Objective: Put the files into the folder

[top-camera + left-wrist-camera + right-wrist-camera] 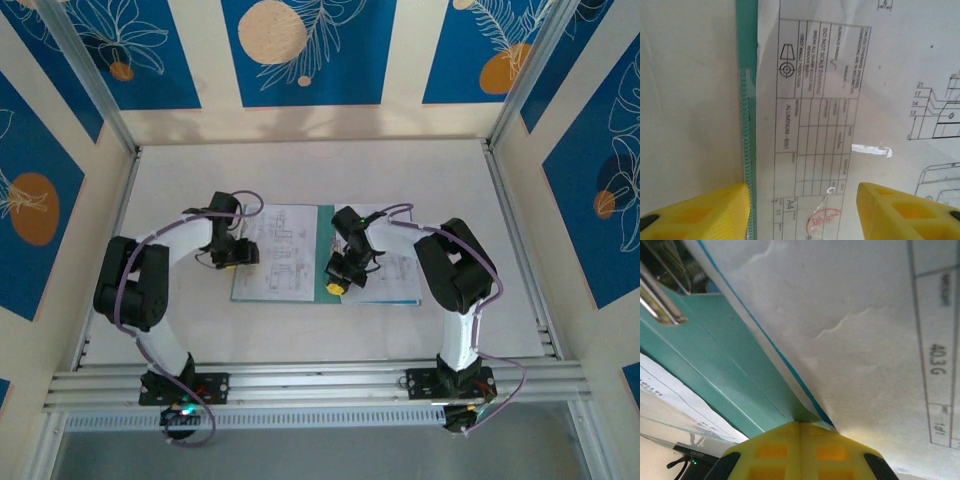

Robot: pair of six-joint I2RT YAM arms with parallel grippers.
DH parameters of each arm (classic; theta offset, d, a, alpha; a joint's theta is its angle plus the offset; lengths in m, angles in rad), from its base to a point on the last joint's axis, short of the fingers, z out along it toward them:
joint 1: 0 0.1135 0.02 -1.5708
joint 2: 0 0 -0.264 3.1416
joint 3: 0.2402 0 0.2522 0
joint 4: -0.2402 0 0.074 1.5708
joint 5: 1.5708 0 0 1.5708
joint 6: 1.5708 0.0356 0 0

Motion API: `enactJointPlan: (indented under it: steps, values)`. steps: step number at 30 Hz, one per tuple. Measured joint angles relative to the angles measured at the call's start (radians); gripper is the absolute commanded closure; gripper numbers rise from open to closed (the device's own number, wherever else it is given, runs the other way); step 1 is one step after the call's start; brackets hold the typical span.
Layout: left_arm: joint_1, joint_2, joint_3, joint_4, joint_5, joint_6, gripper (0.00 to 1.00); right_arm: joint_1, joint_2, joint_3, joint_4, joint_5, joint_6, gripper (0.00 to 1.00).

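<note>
Yellow left fingers (695, 212) stand spread about halfway and hold nothing. They straddle the left border of the folder (746, 50), one tip over the bare counter (685, 100) and the teal edge, the other over printed paper. I cannot tell whether the tips press down. Between them lies one of the files (810, 125), a drawing sheet with a title block. It lies flat on the folder's left half, under what looks like a glossy clear sleeve.

From above, the folder lies open in the middle of the counter, with sheets on both halves.

On the right half, the right fingers (800, 450) are pressed together on the edge of a white sheet. The sheet rises from the tips at a slant, with wrinkles in it. A teal flap meets the same spot and may be in the pinch as well.

Paper like this is probably light, limp and quick to crease, and the sleeve looks slick. A shallow pinch at an edge or corner suits it best, with the other tips pinning the folder. The thin card is likely stiffer but could slide on the smooth counter.
</note>
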State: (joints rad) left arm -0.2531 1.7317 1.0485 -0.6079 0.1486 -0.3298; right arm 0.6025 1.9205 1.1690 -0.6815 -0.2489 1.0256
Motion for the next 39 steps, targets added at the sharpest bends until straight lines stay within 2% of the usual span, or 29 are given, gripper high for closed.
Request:
enactJointPlan:
  steps: [5,9,14,22,33,39]
  values:
    - [-0.001,-0.019,-0.013,-0.029,-0.028,-0.010,0.41,-0.002,0.001,0.000,0.000,-0.006,0.000,0.99]
    - [-0.001,-0.090,-0.074,-0.054,-0.030,-0.038,0.39,-0.003,0.002,0.000,0.000,-0.007,-0.003,0.99]
    - [-0.008,-0.141,-0.152,-0.061,0.002,-0.061,0.38,-0.006,0.004,0.000,0.000,-0.014,-0.004,0.99]
    - [-0.051,-0.143,-0.167,-0.062,0.022,-0.084,0.38,-0.010,0.008,0.000,0.000,-0.024,-0.004,0.99]
    - [-0.086,-0.201,-0.190,-0.108,-0.054,-0.130,0.38,-0.012,0.008,0.000,0.000,-0.026,-0.005,0.99]
    - [-0.093,-0.225,-0.235,-0.106,-0.043,-0.159,0.38,-0.014,0.009,0.000,0.000,-0.030,-0.012,0.99]
